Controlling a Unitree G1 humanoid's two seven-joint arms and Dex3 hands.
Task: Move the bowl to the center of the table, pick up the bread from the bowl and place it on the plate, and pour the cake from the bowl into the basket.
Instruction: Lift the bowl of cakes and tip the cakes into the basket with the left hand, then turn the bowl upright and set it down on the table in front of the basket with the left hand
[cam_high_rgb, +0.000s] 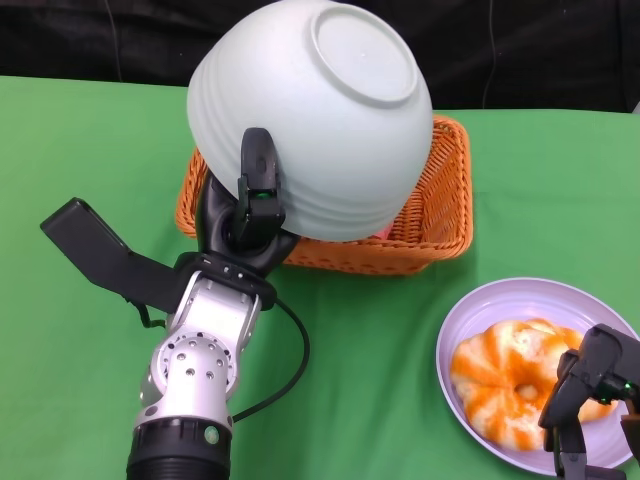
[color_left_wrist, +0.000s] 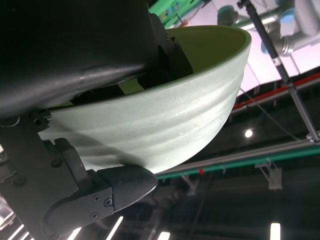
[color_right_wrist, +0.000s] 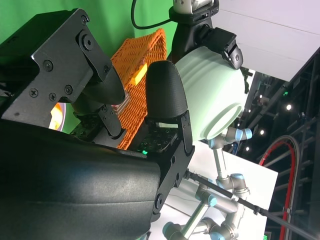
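Your left hand (cam_high_rgb: 250, 215) gripped the pale green bowl (cam_high_rgb: 310, 115) at its rim, one finger outside the ribbed wall, the others inside. The bowl was tipped fully over, base toward the head camera, mouth down over the orange wicker basket (cam_high_rgb: 435, 215). A small pink bit showed in the basket under the rim; the cake could not be told for certain. The bread (cam_high_rgb: 510, 380), orange-and-white swirled, lay on the lilac plate (cam_high_rgb: 500, 300) at the near right of the green table (cam_high_rgb: 90, 160). Your right hand (cam_high_rgb: 595, 395) sat at the plate's near edge, just over the bread, holding nothing, fingers apart.
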